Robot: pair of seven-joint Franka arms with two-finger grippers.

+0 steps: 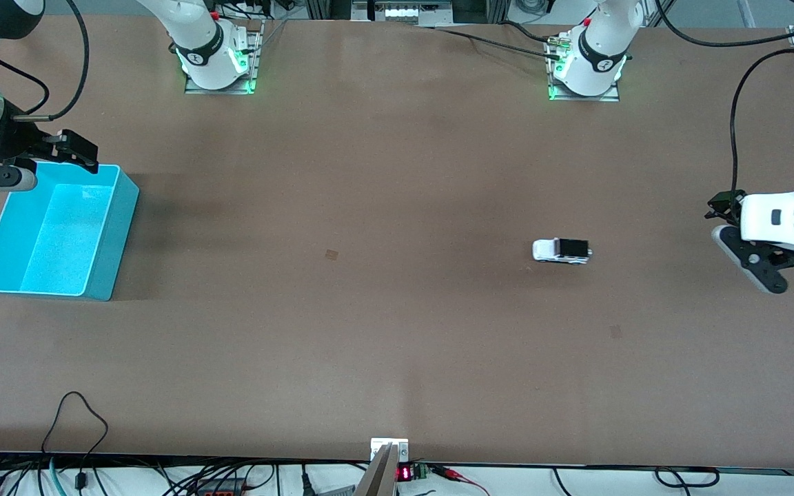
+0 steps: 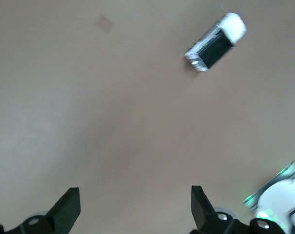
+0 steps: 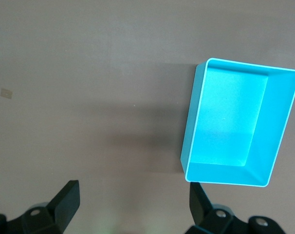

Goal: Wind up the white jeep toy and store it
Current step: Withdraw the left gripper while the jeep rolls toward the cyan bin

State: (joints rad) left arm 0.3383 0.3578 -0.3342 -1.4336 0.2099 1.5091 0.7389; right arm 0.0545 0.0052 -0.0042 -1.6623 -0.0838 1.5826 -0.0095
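Observation:
The white jeep toy (image 1: 562, 250), with a black rear section, stands on the brown table toward the left arm's end. It also shows in the left wrist view (image 2: 216, 42). My left gripper (image 1: 722, 209) hovers over the table edge at that end, apart from the jeep. In its wrist view (image 2: 135, 209) it is open and empty. The turquoise bin (image 1: 59, 234) sits empty at the right arm's end. My right gripper (image 1: 74, 149) hovers over the bin's rim nearest the bases. In its wrist view (image 3: 133, 207) it is open and empty, with the bin (image 3: 230, 117) beside it.
The arm bases (image 1: 216, 58) (image 1: 586, 69) stand along the table edge farthest from the front camera. Small tape marks (image 1: 331, 254) (image 1: 615, 332) lie on the table. Cables (image 1: 80, 420) and a small display (image 1: 404, 473) lie at the nearest edge.

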